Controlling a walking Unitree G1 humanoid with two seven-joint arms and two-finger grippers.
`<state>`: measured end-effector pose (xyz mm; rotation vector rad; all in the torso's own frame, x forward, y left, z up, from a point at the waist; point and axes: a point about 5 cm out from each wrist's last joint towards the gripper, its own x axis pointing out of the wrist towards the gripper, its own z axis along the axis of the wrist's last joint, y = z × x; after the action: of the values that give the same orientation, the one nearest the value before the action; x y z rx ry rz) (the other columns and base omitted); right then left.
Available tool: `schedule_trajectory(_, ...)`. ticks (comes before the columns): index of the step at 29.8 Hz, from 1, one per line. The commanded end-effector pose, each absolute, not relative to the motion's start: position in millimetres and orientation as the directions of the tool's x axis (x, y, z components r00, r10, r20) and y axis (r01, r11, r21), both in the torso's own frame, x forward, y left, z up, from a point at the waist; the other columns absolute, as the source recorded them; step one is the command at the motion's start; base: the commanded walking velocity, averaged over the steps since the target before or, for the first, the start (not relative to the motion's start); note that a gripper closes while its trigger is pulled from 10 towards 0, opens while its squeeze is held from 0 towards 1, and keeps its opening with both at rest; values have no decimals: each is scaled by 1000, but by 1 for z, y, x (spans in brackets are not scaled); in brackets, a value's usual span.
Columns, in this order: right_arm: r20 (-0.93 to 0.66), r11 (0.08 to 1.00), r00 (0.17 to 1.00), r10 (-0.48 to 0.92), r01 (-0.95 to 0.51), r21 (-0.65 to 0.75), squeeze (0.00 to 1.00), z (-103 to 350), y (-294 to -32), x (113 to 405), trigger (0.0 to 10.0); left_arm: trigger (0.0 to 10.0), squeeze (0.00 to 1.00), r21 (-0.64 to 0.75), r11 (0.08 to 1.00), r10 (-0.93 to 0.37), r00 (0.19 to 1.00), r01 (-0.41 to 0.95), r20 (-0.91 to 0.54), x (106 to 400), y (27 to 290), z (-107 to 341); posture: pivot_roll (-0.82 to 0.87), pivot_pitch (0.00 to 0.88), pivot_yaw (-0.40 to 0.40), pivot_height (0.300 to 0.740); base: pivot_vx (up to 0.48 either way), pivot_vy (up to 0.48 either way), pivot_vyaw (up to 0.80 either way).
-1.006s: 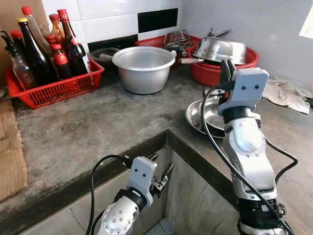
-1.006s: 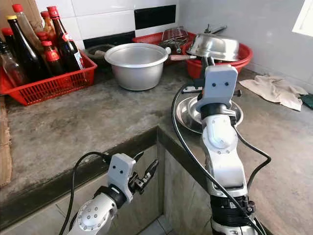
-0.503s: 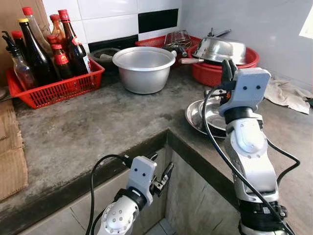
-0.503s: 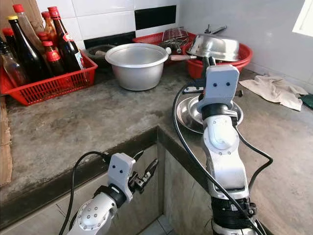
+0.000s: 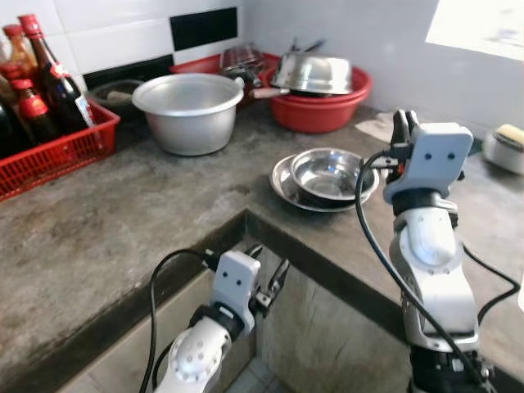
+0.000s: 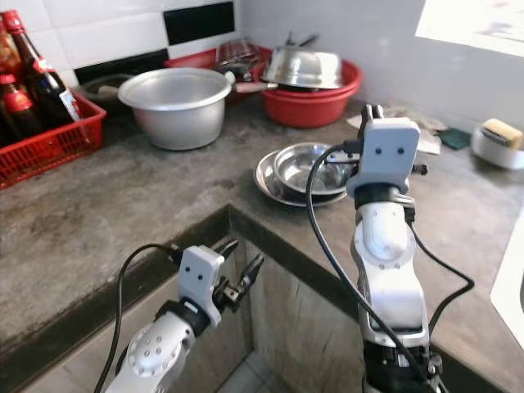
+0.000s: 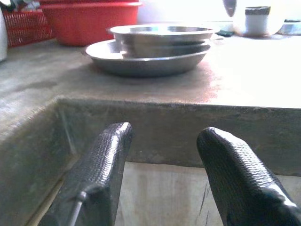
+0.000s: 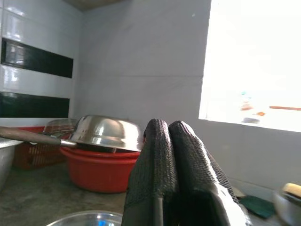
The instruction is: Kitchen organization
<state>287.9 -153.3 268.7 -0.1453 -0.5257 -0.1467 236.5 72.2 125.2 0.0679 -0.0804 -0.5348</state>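
Right gripper (image 8: 169, 165), fingers pressed together, is hovering at 3 o'clock of steel bowl (image 5: 326, 170). Left gripper (image 7: 162, 174), fingers apart, is idling. Bowl's prob. light, stiff, slippery; pinch rim.

A shiny steel bowl (image 5: 327, 169) sits upright inside a wider steel plate (image 5: 287, 185) on the grey counter (image 5: 147, 213), near its inner corner. Behind them, a red basin (image 5: 315, 110) holds an upturned steel bowl, beside a large aluminium pot (image 5: 187, 110).

Red basin (image 5: 321, 108), silver pot (image 5: 187, 111), grey counter (image 5: 139, 205), red crate (image 5: 51, 149).
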Motion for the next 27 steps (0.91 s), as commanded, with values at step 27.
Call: schedule_trajectory(27,525,948,840,-139,266,-175,0,272,-157,278,10000,10000,0,131,855,-513,856,502,68,241,71,127,15,1,-11,740,0,66,-622)
